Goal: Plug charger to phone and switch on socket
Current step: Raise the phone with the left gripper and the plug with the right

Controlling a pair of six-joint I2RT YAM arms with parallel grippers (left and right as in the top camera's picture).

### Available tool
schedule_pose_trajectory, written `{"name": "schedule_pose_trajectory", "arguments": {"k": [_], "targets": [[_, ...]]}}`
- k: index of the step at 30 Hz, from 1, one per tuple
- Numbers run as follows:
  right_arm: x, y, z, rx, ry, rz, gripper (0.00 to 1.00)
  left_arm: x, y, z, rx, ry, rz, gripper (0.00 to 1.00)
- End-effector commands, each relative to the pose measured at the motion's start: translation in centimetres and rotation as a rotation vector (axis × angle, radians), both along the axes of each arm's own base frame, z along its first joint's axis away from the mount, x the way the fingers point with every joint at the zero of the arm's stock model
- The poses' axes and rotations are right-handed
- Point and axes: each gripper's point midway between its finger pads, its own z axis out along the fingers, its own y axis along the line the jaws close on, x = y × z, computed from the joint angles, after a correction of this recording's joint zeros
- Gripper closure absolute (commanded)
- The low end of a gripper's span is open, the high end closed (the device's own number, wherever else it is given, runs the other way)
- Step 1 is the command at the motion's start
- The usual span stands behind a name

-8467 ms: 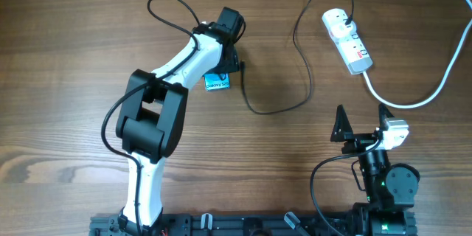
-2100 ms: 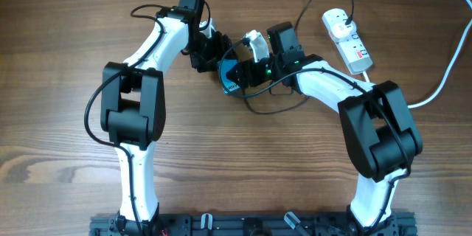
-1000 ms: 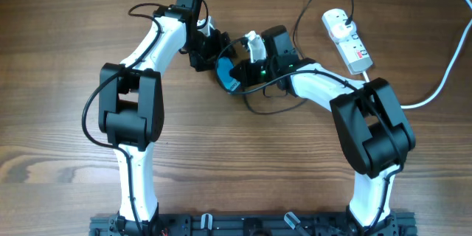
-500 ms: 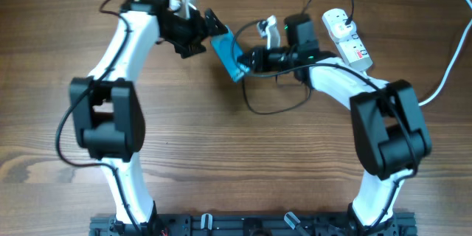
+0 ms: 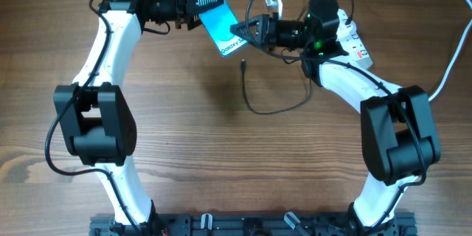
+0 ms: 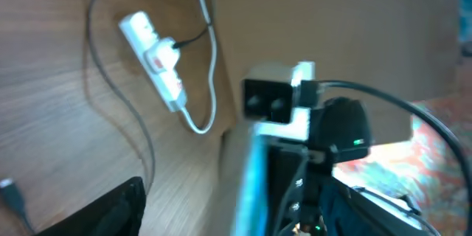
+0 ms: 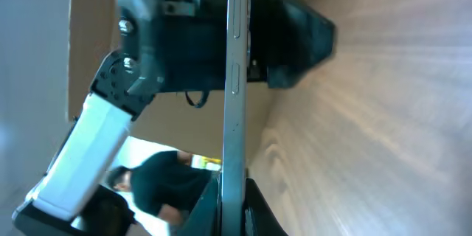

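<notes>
While the right tool (image 5: 240, 28) pinches the phone (image 5: 221, 23) above the wooden table (image 5: 184, 125), the left tool (image 5: 210, 1) seemingly gapes.

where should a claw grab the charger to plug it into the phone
Pinch the charger just behind its plug tip, coming from straight above. That end lies flat and free on the table, with the cable trailing away from the phone held in the right claw.

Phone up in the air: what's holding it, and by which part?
The right gripper pinches the phone by one edge; the left gripper, at its other side, looks open.
</notes>
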Motion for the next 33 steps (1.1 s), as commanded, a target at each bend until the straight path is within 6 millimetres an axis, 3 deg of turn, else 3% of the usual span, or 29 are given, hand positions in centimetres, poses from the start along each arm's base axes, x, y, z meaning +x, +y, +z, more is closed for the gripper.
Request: {"name": "schedule_pose_trajectory", "arguments": {"k": [1, 3, 6, 14, 17, 21, 33], "targets": [[-0.7, 1.9, 1.9, 0.027, 0.037, -0.012, 0.96, -1.3, -0.4, 2.9, -0.100, -0.029, -0.086, 0.31], [-0.3, 2.6, 1.9, 0.029, 0.041, -0.056, 0.96, -1.8, -0.5, 3.4, -0.129, -0.040, -0.116, 0.39], [0.8, 2.6, 2.0, 0.034, 0.053, -0.129, 0.96, -2.0, -0.5, 3.7, -0.144, -0.039, -0.132, 0.41], [4.0, 1.5, 2.6, 0.061, 0.043, -0.323, 0.96, -2.3, -0.5, 4.0, -0.160, -0.038, -0.148, 0.25], [4.3, 1.1, 3.9, 0.098, -0.003, -0.340, 0.96, -2.4, -0.5, 4.0, -0.165, -0.038, -0.153, 0.22], [4.4, 0.8, 3.9, 0.099, -0.002, -0.339, 0.96, -2.4, -0.4, 4.0, -0.164, -0.039, -0.151, 0.13], [5.6, -2.1, 5.3, 0.131, -0.073, -0.366, 0.96, -1.7, -0.5, 3.4, -0.127, -0.039, -0.115, 0.10]]}}
